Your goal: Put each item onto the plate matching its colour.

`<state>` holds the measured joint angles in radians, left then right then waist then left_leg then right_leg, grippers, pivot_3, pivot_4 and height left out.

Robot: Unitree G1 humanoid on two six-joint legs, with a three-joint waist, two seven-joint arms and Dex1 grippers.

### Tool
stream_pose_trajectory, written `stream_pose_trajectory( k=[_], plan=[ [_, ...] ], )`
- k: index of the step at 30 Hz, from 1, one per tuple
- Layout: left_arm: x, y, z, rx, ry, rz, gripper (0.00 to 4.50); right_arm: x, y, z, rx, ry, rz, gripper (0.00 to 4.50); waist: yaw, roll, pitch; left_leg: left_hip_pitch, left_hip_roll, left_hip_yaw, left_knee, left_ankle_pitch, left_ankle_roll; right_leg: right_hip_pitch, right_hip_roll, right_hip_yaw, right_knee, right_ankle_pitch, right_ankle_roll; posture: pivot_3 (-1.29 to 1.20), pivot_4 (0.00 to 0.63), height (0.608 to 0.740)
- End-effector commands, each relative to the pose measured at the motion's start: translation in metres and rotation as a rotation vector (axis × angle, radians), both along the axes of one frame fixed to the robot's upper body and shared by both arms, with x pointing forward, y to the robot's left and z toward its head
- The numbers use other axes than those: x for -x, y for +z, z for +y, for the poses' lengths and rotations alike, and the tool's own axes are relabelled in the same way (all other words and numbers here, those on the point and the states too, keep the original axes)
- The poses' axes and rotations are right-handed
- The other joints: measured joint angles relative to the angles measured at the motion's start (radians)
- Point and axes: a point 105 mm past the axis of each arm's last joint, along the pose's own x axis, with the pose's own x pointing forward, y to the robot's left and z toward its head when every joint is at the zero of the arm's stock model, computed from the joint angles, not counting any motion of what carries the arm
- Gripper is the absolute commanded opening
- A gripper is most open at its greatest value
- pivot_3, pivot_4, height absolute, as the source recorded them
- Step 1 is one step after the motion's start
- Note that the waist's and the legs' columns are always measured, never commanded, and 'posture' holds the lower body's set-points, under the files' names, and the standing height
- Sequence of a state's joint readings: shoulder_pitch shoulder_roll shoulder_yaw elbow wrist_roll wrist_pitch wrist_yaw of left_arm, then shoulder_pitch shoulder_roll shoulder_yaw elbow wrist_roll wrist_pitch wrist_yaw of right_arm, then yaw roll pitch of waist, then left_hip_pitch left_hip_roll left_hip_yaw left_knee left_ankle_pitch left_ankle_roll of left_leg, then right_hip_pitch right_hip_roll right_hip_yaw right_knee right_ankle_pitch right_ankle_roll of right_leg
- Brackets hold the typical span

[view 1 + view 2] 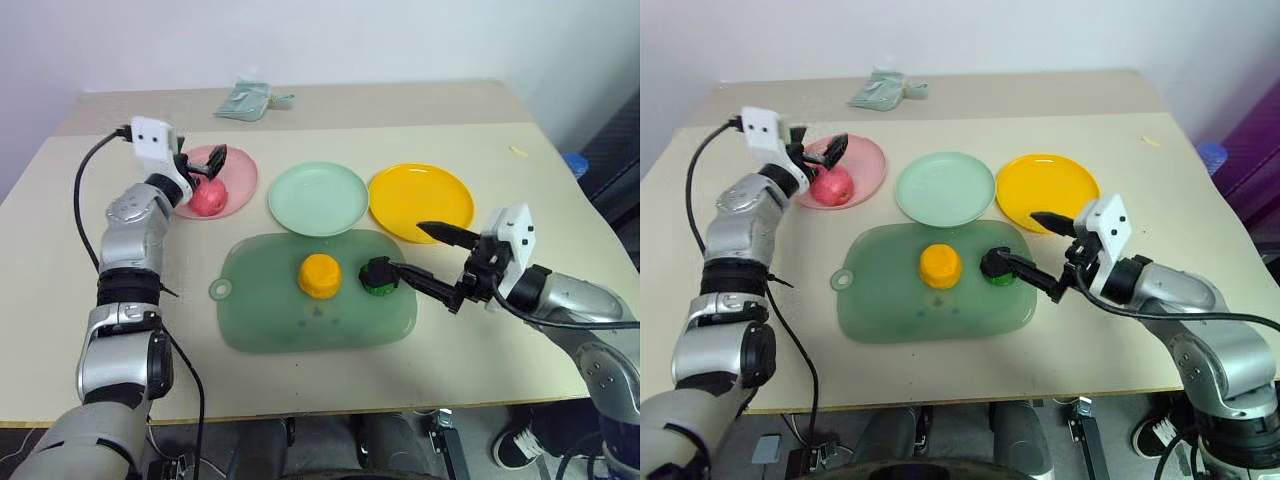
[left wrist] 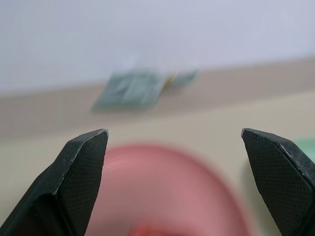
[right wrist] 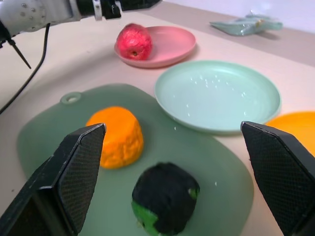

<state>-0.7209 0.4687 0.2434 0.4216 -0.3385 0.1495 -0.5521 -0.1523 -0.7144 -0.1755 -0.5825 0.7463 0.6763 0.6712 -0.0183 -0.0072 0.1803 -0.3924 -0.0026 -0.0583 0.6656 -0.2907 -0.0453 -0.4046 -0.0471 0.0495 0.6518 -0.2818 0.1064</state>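
Note:
The pink-red apple (image 1: 207, 198) lies on the pink plate (image 1: 240, 180) at the back left. Just above it my left gripper (image 1: 200, 163) hangs open with nothing between its fingers. The mint green plate (image 1: 318, 198) and the yellow-orange plate (image 1: 420, 200) stand bare beside it. The orange lump (image 1: 320, 275) and the dark green-black lump (image 3: 165, 196) sit on the translucent green board (image 1: 270, 310). My right gripper (image 1: 408, 248) is open, level, just right of the dark lump, one fingertip (image 1: 398, 268) close to it.
A pale green cloth (image 1: 250, 100) lies at the table's far edge, behind the pink plate. The board's handle hole (image 1: 220, 291) faces left. Bare tabletop stretches in front of the board and to the right of the yellow-orange plate.

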Motion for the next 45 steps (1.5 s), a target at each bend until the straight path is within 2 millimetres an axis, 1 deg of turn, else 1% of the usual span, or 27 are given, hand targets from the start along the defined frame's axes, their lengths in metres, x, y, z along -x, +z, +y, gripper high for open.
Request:
stream_pose_trajectory(
  k=[1,3,5,7,9,11,14,21,24,25,26,27,29,30,31,32,33,35,37,39,41,42,43,44,45],
  plan=[
    [0.038,0.007,-0.004,-0.080,-0.159,-0.050,4.44,0.008,0.005,0.029,-0.023,0.109,0.017,4.50,-0.006,0.000,0.000,0.000,0.000,0.000,0.000,0.000,0.000,0.000,0.000,0.000,0.000,0.000,0.000,0.00,0.150,0.740],
    [0.057,-0.009,-0.008,-0.151,-0.235,-0.002,4.44,0.003,0.003,0.042,-0.016,0.113,0.020,4.50,-0.010,0.000,0.000,0.001,0.001,0.000,-0.001,0.000,0.000,-0.001,0.001,0.001,0.001,0.000,0.000,0.00,0.150,0.740],
    [0.080,-0.033,-0.011,-0.236,-0.326,0.080,4.44,-0.008,-0.001,0.056,0.005,0.092,0.015,4.50,-0.007,0.000,0.000,0.001,0.001,0.000,-0.001,0.000,-0.001,-0.001,0.000,0.001,0.002,0.000,-0.001,0.00,0.150,0.740],
    [0.101,-0.054,-0.016,-0.314,-0.404,0.147,4.44,-0.014,-0.007,0.069,0.026,0.089,0.019,4.50,-0.001,0.001,0.000,0.001,0.001,0.000,0.000,0.001,-0.001,-0.001,0.000,0.001,0.002,0.000,-0.001,0.00,0.150,0.740],
    [0.122,-0.072,-0.021,-0.373,-0.471,0.195,4.44,-0.017,-0.020,0.081,0.079,0.100,0.043,4.50,0.008,0.000,0.000,0.001,0.001,0.000,0.000,0.001,-0.001,-0.001,-0.001,0.001,0.002,0.000,-0.001,0.00,0.150,0.740],
    [0.135,-0.079,-0.025,-0.386,-0.504,0.210,4.44,-0.020,-0.031,0.088,0.124,0.101,0.055,4.50,0.012,0.000,0.000,0.000,0.001,0.000,0.000,0.000,-0.001,0.000,-0.003,0.000,0.001,0.000,-0.001,0.00,0.150,0.740],
    [0.147,-0.079,-0.030,-0.354,-0.522,0.213,4.44,-0.025,-0.043,0.093,0.158,0.087,0.083,4.50,0.012,0.000,0.000,0.000,0.001,0.000,0.000,0.000,-0.001,0.000,-0.003,0.000,0.001,0.000,-0.001,0.00,0.150,0.740],
    [0.167,-0.087,-0.044,-0.335,-0.576,0.242,4.44,-0.035,-0.059,0.095,0.207,0.049,0.126,4.50,-0.001,0.000,0.000,0.000,0.001,0.000,-0.001,0.000,-0.001,-0.001,-0.001,0.000,0.002,0.000,-0.001,0.00,0.150,0.740],
    [0.175,-0.092,-0.050,-0.332,-0.610,0.263,4.50,-0.034,-0.055,0.098,0.179,0.055,0.129,3.67,-0.001,0.000,0.000,0.001,0.001,0.000,-0.001,0.000,-0.001,-0.001,-0.001,0.000,0.001,0.000,-0.001,0.00,0.150,0.740],
    [0.177,-0.094,-0.051,-0.332,-0.618,0.270,4.50,-0.033,-0.049,0.100,0.151,0.059,0.126,3.26,0.000,0.000,0.000,0.001,0.001,0.000,-0.001,0.000,-0.001,-0.001,-0.001,0.000,0.001,0.000,-0.001,0.00,0.150,0.740],
    [0.179,-0.096,-0.052,-0.333,-0.620,0.274,4.50,-0.033,-0.042,0.100,0.128,0.060,0.117,2.73,0.000,0.000,0.000,0.001,0.001,0.000,-0.001,0.000,-0.001,-0.001,-0.001,0.000,0.001,0.000,-0.001,0.00,0.150,0.740],
    [0.180,-0.098,-0.052,-0.332,-0.621,0.279,4.50,-0.034,-0.033,0.100,0.099,0.056,0.104,2.50,0.001,0.000,0.000,0.001,0.001,0.000,-0.001,0.000,-0.001,-0.001,-0.001,0.000,0.001,0.000,-0.001,0.00,0.150,0.740],
    [0.181,-0.100,-0.054,-0.327,-0.628,0.282,4.50,-0.038,-0.011,0.094,0.017,0.032,0.076,2.48,0.003,0.000,0.000,0.001,0.001,0.000,-0.001,0.000,-0.001,-0.001,-0.002,0.000,0.001,0.000,-0.001,0.00,0.150,0.740],
    [0.182,-0.101,-0.055,-0.325,-0.632,0.281,4.50,-0.043,-0.001,0.087,-0.015,-0.003,0.065,2.48,0.004,0.000,0.000,0.000,0.001,0.000,-0.001,0.000,-0.001,-0.001,-0.002,0.000,0.001,0.000,-0.001,0.00,0.150,0.740],
    [0.183,-0.101,-0.056,-0.323,-0.635,0.280,4.50,-0.050,0.006,0.079,-0.035,-0.045,0.057,2.48,0.004,0.000,0.000,0.000,0.001,0.000,-0.001,0.000,-0.001,0.000,-0.002,0.000,0.001,0.000,-0.001,0.00,0.150,0.740],
    [0.183,-0.102,-0.058,-0.321,-0.641,0.278,4.50,-0.060,0.011,0.067,-0.042,-0.120,0.049,2.48,0.004,0.000,0.000,0.000,0.001,0.000,-0.001,0.000,-0.001,0.000,-0.002,0.000,0.001,0.000,-0.001,0.00,0.150,0.740],
    [0.184,-0.102,-0.059,-0.319,-0.645,0.277,4.50,-0.067,0.014,0.058,-0.045,-0.170,0.045,2.48,0.005,0.000,0.000,0.001,0.001,0.000,-0.001,0.000,-0.001,0.000,-0.002,0.000,0.001,0.000,-0.001,0.00,0.150,0.740],
    [0.184,-0.103,-0.062,-0.311,-0.655,0.271,4.50,-0.097,0.013,0.017,-0.020,-0.405,0.055,2.48,0.004,0.000,0.000,0.001,0.000,0.000,-0.001,0.000,-0.001,0.000,-0.002,0.000,0.001,0.000,-0.001,0.00,0.150,0.740],
    [0.184,-0.104,-0.064,-0.306,-0.660,0.267,4.50,-0.115,0.007,-0.015,0.005,-0.562,0.071,2.48,0.005,0.000,0.000,0.001,0.000,0.001,-0.001,0.000,-0.001,0.000,-0.002,0.000,0.001,0.000,-0.001,0.00,0.150,0.740],
    [0.183,-0.106,-0.064,-0.306,-0.661,0.265,4.50,-0.123,0.002,-0.026,0.021,-0.616,0.073,2.48,0.006,0.001,0.000,0.001,0.000,0.001,-0.001,0.000,-0.001,0.000,-0.002,0.000,0.001,0.000,-0.001,0.00,0.150,0.740],
    [0.182,-0.110,-0.063,-0.305,-0.660,0.263,4.50,-0.129,-0.001,-0.031,0.004,-0.631,0.074,3.50,-0.001,0.001,0.000,0.000,0.000,0.002,-0.002,0.000,-0.001,-0.001,-0.001,0.001,0.001,0.000,-0.001,0.00,0.150,0.740],
    [0.182,-0.114,-0.060,-0.305,-0.656,0.263,4.50,-0.130,0.001,-0.030,-0.003,-0.620,0.047,3.85,-0.005,0.002,0.000,0.000,0.000,0.003,-0.002,0.000,-0.001,-0.002,-0.001,0.001,0.001,0.000,-0.001,0.00,0.150,0.740],
    [0.182,-0.117,-0.057,-0.305,-0.651,0.262,4.50,-0.128,0.005,-0.028,-0.012,-0.596,0.020,4.38,-0.009,0.003,0.001,0.000,0.000,0.004,-0.003,0.000,-0.001,-0.003,0.000,0.002,0.002,0.000,-0.001,0.00,0.150,0.740],
    [0.182,-0.119,-0.055,-0.306,-0.648,0.261,4.50,-0.127,0.008,-0.026,-0.017,-0.579,0.001,4.45,-0.013,0.003,0.001,0.000,0.000,0.004,-0.003,0.000,0.000,-0.003,0.000,0.002,0.002,0.000,-0.001,0.00,0.150,0.740],
    [0.183,-0.121,-0.051,-0.305,-0.639,0.260,4.50,-0.119,0.016,-0.020,-0.035,-0.515,-0.033,4.45,-0.016,0.003,0.001,0.000,0.000,0.004,-0.003,0.000,0.000,-0.004,0.000,0.002,0.002,-0.001,-0.001,0.00,0.150,0.740]
  ],
)
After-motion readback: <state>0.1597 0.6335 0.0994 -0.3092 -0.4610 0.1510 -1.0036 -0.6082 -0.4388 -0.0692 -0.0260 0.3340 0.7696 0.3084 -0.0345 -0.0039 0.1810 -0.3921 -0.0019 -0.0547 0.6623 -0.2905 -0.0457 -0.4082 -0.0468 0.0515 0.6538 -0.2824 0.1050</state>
